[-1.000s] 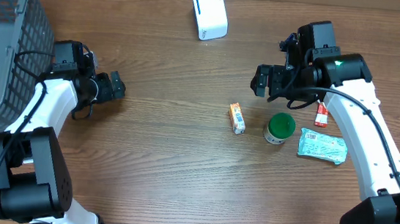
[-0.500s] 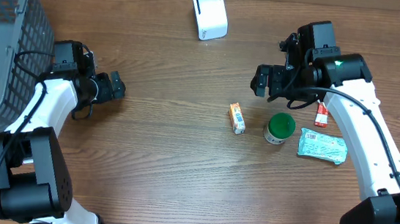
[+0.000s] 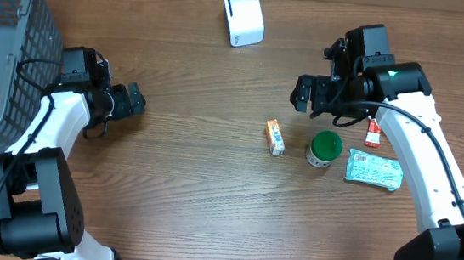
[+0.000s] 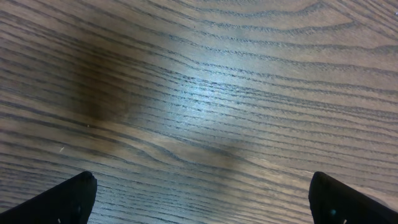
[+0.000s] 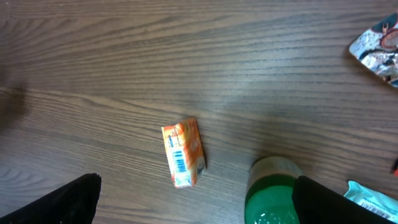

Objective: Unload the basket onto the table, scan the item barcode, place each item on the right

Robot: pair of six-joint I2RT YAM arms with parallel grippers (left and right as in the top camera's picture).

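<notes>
While right pincer (image 3: 303, 93) gapes, orange carton (image 3: 275, 137) near, apart

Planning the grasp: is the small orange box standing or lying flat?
Lying flat: the orange box shows its long barcode side facing up.

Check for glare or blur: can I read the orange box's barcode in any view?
Left wrist: bright glare patch on the bare table, dark shadow beside it, no items. Right wrist: even light, orange box sharp, barcode stripes visible; green-lidded jar cut off by the bottom edge. Overhead: evenly lit, no glare, box too small to read.
</notes>
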